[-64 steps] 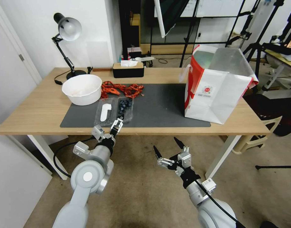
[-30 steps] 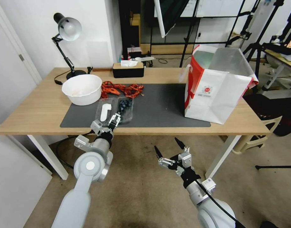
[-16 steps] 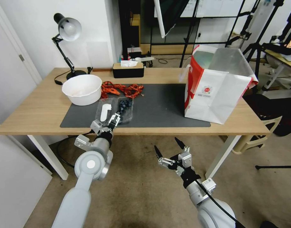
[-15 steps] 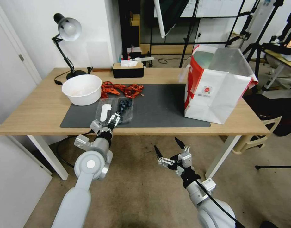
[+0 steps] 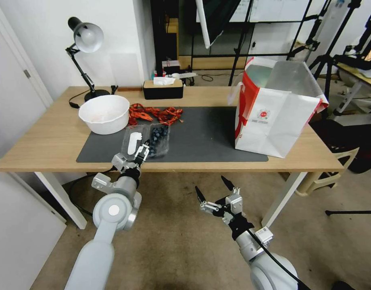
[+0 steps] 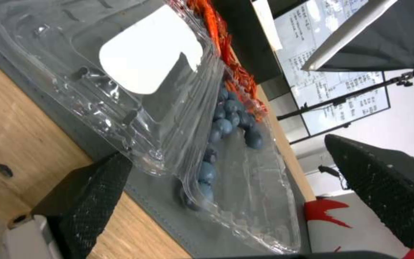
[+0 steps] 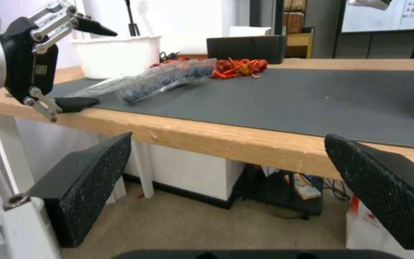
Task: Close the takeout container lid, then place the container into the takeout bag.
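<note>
Reaching with spread jaws, left gripper (image 5: 142,153) fronts the lid (image 5: 133,141) at the takeout container's (image 5: 158,139) nine o'clock, poised to flip it

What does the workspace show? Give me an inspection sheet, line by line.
Surface: wooden table with dark grey mat.
Job's things: takeout container open, lid flat beside it; takeout bag upright, open.
Clutter: white bowl, red crayfish, tissue box, desk lamp.
Grippers: left pincer open at container's near edge; right pincer open, below table edge.
Cables: black cable under table.
Surroundings: tripods, chair.
</note>
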